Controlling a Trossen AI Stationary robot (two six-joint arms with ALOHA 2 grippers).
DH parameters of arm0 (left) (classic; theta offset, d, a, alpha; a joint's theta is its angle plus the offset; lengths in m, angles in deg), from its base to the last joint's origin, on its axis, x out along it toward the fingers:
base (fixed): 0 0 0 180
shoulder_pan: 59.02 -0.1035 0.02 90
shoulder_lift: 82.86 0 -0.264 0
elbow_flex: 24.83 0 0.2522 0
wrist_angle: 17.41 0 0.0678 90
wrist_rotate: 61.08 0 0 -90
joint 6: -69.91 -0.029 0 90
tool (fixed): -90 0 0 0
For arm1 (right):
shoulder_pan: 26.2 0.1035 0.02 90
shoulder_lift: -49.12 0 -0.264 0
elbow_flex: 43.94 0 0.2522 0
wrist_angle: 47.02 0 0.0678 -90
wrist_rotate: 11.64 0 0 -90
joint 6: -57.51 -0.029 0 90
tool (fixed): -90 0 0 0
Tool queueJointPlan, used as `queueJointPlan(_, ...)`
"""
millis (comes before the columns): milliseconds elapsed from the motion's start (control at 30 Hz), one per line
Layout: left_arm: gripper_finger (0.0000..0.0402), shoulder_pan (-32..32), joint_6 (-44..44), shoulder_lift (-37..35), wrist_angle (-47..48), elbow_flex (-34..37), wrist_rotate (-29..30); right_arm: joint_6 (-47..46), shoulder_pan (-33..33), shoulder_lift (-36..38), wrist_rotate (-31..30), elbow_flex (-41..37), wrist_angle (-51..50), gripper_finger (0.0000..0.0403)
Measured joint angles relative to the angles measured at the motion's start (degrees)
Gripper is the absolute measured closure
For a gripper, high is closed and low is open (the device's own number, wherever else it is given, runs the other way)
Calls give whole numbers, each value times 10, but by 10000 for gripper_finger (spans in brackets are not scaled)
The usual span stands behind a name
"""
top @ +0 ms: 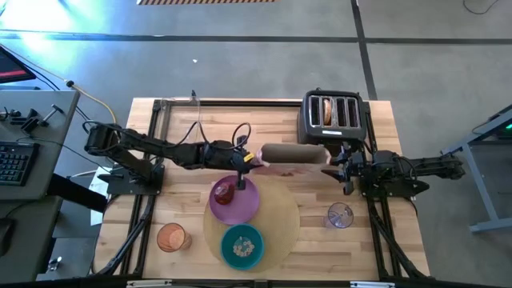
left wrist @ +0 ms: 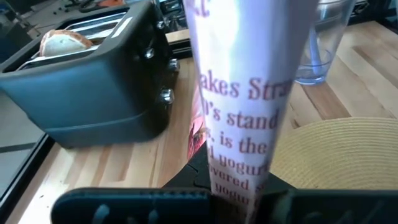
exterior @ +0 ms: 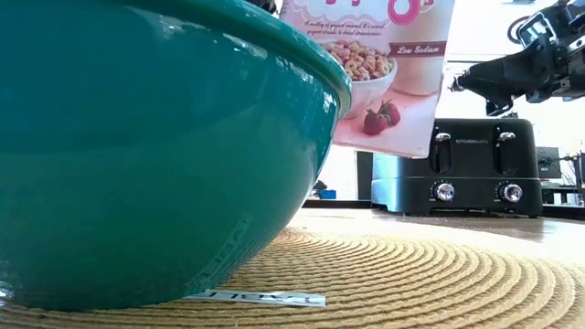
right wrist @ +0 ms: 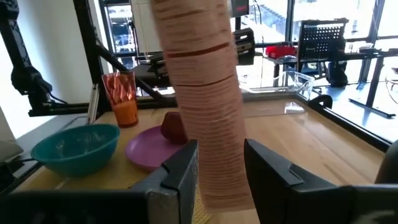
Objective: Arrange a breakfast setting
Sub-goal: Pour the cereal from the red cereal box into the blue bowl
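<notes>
The cereal box [top: 294, 152] is held in the air over the table's middle, its length running left to right, in front of the toaster. My left gripper [top: 250, 157] is shut on its pink left end and my right gripper [top: 338, 162] is part open around its right end. The purple plate [top: 234, 202] with the red fruit [top: 225, 192] and the teal bowl [top: 242, 246] with cereal sit on the tan mat [top: 280, 220]. The orange cup [top: 171, 237] and clear glass [top: 340, 215] stand on the wood. The spoon is out of view. My left gripper pinches the box's end [left wrist: 239, 180] between its two fingers, coming level from the table's left, along the box's length. The box reaches away from the fingers, clear of the table. My right gripper has the box's other end [right wrist: 217, 180] between its two fingers [right wrist: 181, 171], coming level from the table's right. The box's narrow side faces the wrist camera, and the box is clear of the table.
The black toaster [top: 332, 116] stands at the far right with a bagel [top: 326, 112] in one slot, just behind the box. The low view has the bowl [exterior: 155, 137] close in front, the box [exterior: 384, 64] hanging above the mat [exterior: 411, 274].
</notes>
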Motion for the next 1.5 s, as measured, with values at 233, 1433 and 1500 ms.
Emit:
queueJointPlan(233,401,-10,0,0,0,0,-1,0,0,0,0,0,0,288)
queueJointPlan(1433,401,-33,1,0,-39,0,-2,4,0,0,-1,0,0,135)
queueJointPlan(1500,401,-33,1,0,-39,0,-2,4,0,0,1,0,0,111)
